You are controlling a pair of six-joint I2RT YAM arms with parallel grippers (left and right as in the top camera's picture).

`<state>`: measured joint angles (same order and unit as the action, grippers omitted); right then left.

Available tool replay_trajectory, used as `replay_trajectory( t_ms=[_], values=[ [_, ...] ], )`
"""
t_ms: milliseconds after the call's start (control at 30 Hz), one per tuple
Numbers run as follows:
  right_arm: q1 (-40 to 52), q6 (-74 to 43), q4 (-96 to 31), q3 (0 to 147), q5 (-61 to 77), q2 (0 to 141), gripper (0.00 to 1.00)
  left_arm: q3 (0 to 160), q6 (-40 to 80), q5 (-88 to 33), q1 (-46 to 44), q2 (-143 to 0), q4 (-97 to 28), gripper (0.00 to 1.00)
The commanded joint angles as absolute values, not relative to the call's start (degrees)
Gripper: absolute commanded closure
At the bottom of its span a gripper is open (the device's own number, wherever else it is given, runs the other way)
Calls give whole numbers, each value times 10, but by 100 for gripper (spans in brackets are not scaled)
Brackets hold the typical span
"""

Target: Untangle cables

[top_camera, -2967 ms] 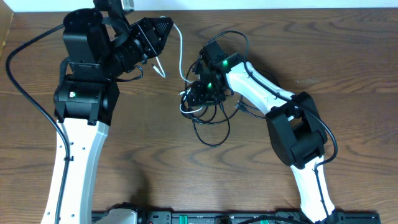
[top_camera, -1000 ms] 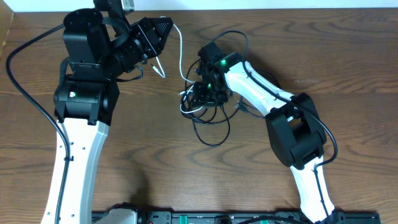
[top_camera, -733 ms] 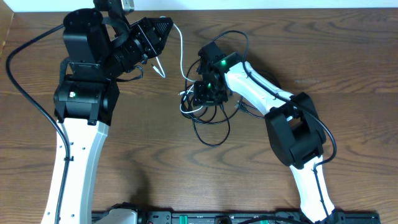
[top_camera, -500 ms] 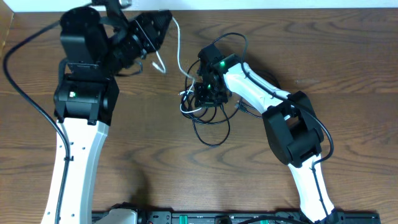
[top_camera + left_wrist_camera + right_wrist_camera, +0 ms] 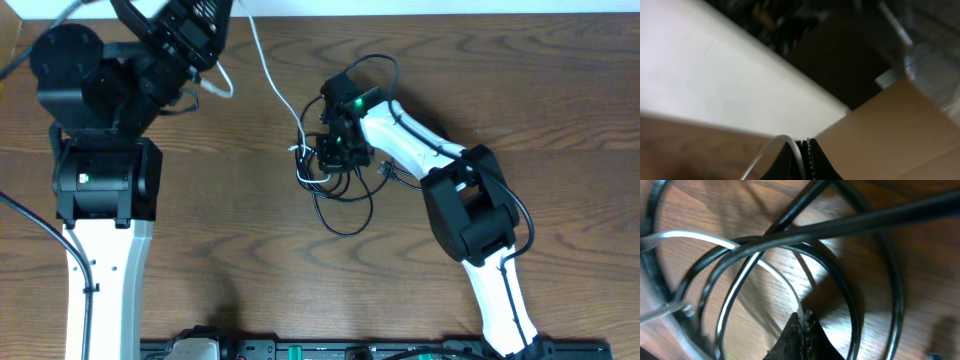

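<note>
The white cable runs from my raised left gripper at the table's back edge down to the tangle near the middle. In the left wrist view the left gripper is shut on the white cable, which arcs out to the left. The black cable lies in loops on the wood. My right gripper sits low in the tangle. In the right wrist view the right gripper is shut at the white cable, with loops of the black cable crossing above it.
A cardboard box and a white wall show behind the left fingers. The left arm's thick black cord hangs at the table's left side. A black rail runs along the front edge.
My left arm has lifted and swung back and to the left, drawing the white cable out straighter. My right gripper has closed at the white cable inside the tangle.
</note>
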<state>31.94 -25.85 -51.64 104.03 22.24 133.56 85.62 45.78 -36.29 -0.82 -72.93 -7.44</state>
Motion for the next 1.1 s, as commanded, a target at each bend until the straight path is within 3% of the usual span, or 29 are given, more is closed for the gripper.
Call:
replay_trajectory(
  t_ms=[0,400,633,900,933,967,1033,1067],
  values=[
    [290,-217,-531,1068,215,1293,99,868,414,-366,-6,-741,-115,93],
    [182,-105,-581,1076,265,1055,99,868,379,-366,-5,-772,-171,92],
    [128,-102,-616,1076,262,1004,99,868,358,-364,-5,-772,-173,93],
    [110,-126,-627,1075,71,1004,99,868,341,-347,-6,-772,-173,92],
    [110,-125,-630,1075,67,1004,94,868,344,-342,-6,-772,-164,93],
    [110,-125,-631,1074,66,1004,79,868,349,-342,-6,-772,-149,92],
    [111,-120,-630,1071,66,1004,38,868,368,-343,-6,-772,-105,93],
    [112,-119,-630,1071,66,1004,22,869,380,-343,-6,-771,-77,93]
  ],
)
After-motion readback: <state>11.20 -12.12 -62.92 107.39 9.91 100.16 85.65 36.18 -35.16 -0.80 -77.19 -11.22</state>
